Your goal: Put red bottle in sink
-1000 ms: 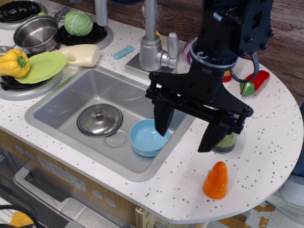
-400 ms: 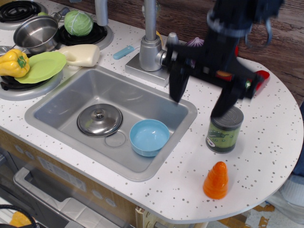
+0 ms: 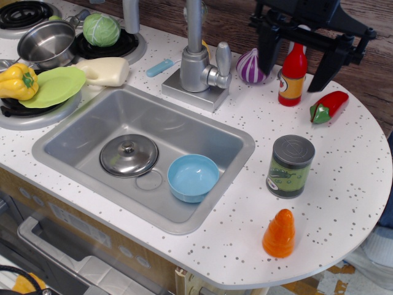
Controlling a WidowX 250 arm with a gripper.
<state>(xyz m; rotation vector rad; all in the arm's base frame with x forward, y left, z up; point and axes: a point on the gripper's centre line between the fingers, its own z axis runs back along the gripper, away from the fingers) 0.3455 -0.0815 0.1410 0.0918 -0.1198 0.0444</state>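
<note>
The red bottle [image 3: 292,75] stands upright on the white speckled counter at the back right, its yellow label band facing me. My black gripper [image 3: 293,64] is open in front of it. One finger [image 3: 267,54] hangs left of the bottle and the other finger [image 3: 326,66] right of it, but the bottle stands behind them, untouched as far as I can see. The silver sink [image 3: 110,114] lies to the left and holds a steel pot lid [image 3: 128,155] and a light blue bowl [image 3: 193,178].
A purple onion [image 3: 250,66] sits just left of the bottle and a red chili pepper [image 3: 329,106] just right. A green can [image 3: 290,166] and an orange carrot [image 3: 279,233] stand nearer the front. The faucet [image 3: 198,58] rises behind the sink. Stove items fill the far left.
The gripper has moved from above the sink's right edge and the can, back and up to the red bottle. It now hangs in front of the bottle. Nothing else moved.
</note>
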